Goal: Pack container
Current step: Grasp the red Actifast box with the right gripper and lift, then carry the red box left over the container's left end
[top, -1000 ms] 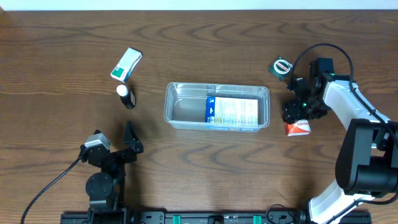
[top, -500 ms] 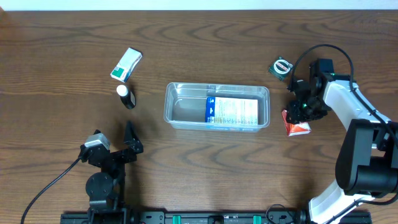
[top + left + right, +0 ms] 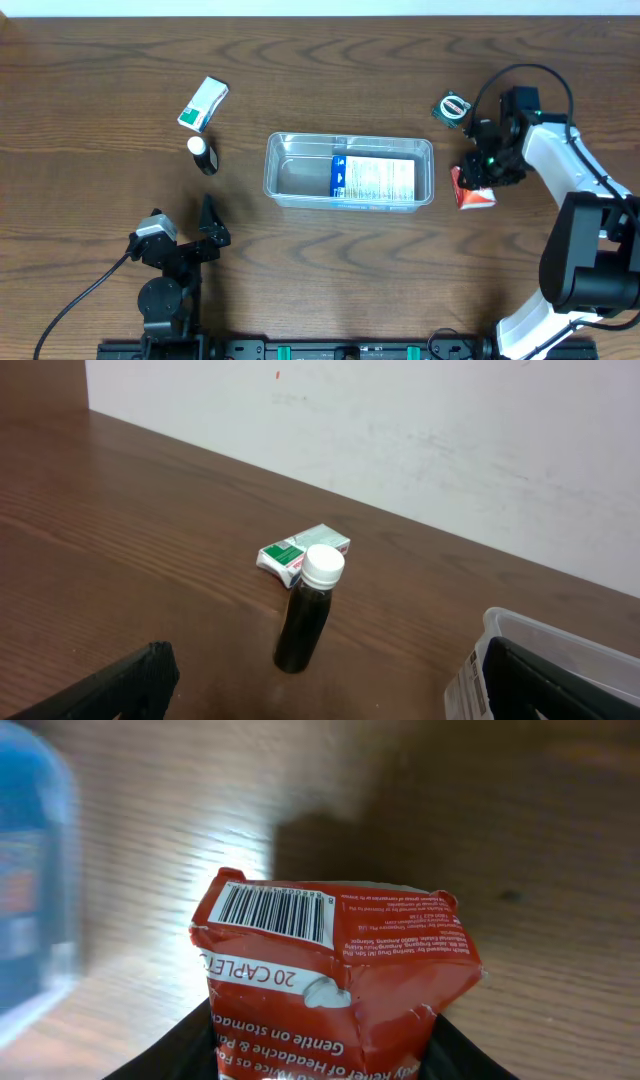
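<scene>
The clear plastic container (image 3: 300, 176) sits mid-table and holds a blue and white box (image 3: 373, 179); its corner shows in the left wrist view (image 3: 560, 645). My right gripper (image 3: 485, 172) is shut on a red box (image 3: 474, 194), lifted just right of the container; the red box fills the right wrist view (image 3: 335, 980). My left gripper (image 3: 205, 232) is open and empty at the front left. A dark bottle with a white cap (image 3: 203, 155) and a green and white box (image 3: 203, 104) lie left of the container, both also in the left wrist view: bottle (image 3: 308, 610), box (image 3: 300, 551).
A small round green and white item (image 3: 453, 107) lies at the back right, close to my right arm. A white wall (image 3: 400, 430) runs behind the table's far edge.
My right gripper has lifted the red box and moved it up and slightly left, toward the container's right end. The left arm has not moved.
</scene>
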`<state>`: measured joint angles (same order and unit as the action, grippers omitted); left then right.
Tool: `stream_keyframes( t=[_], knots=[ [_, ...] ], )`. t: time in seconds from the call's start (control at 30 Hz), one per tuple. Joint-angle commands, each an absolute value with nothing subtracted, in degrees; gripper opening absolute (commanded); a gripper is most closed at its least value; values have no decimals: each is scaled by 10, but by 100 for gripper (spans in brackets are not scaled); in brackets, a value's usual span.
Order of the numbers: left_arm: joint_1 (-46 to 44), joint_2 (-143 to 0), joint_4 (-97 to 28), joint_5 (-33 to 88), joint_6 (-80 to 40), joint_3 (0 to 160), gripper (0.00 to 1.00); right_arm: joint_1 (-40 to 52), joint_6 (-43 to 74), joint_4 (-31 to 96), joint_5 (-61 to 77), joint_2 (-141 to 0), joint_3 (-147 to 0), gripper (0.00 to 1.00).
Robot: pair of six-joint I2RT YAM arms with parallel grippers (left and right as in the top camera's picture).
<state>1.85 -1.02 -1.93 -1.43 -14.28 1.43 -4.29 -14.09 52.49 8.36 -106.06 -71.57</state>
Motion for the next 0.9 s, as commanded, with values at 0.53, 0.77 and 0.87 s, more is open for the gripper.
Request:
stream_keyframes(
  t=[0.53,0.77,0.87],
  knots=[
    [21,-10,-41,-17,-133,2,98,-36,-35,624,287,-984,-938,50],
    [21,-10,-41,-17,-134,2,98,60,46,561,319,-979,-935,48],
    [21,-10,-41,-17,-133,2,98,124,82,521,285,-980,-935,49]
  ],
)
